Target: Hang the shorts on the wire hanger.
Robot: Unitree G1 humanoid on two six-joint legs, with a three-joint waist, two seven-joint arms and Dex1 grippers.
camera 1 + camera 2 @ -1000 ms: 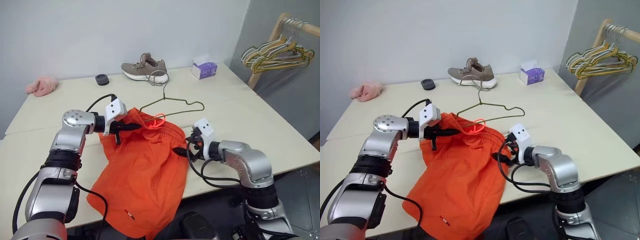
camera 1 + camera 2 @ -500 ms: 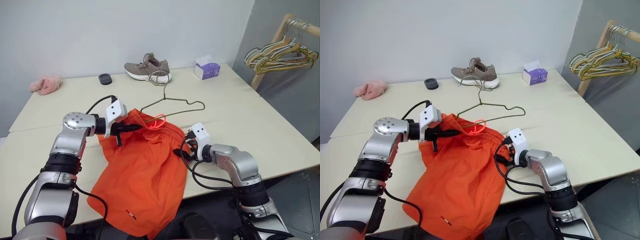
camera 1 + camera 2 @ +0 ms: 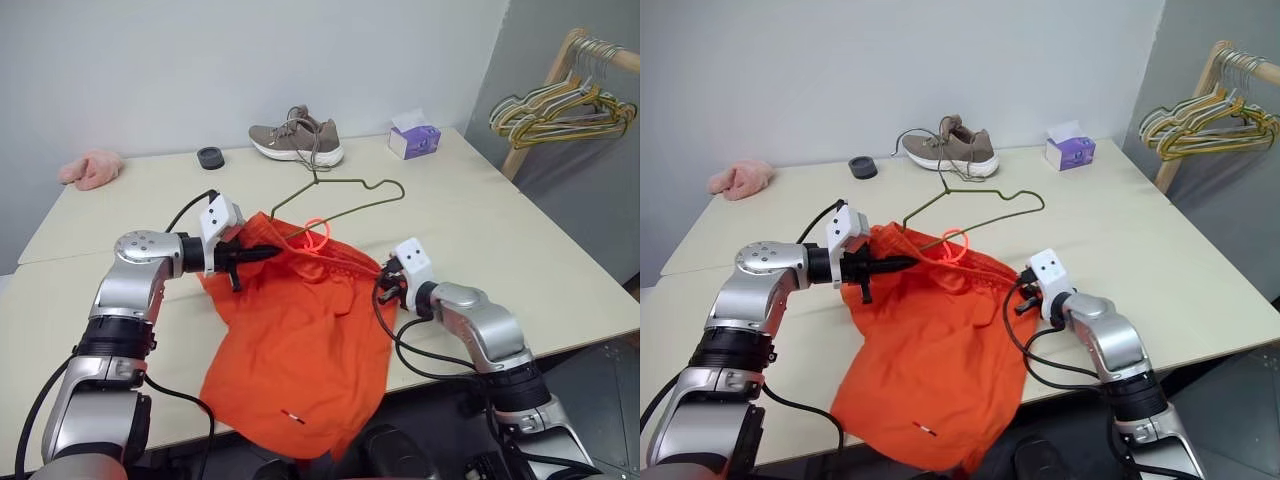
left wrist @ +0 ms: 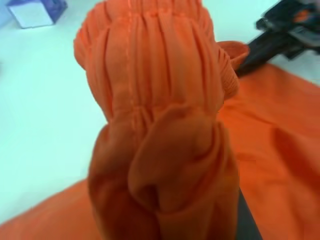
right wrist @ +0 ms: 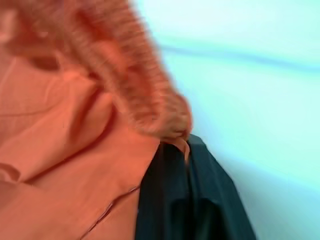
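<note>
Here both grippers point(image 3: 262, 254) point(image 3: 381, 283) pinch the shorts point(image 3: 300, 350), folds hiding their fingertips.

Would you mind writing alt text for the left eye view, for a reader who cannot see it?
Both grippers, left and right, are shut on the waistband of orange shorts that drape over the near edge of a pale table. A wire hanger is tucked partly into the waistband, with a shoe beyond.
</note>
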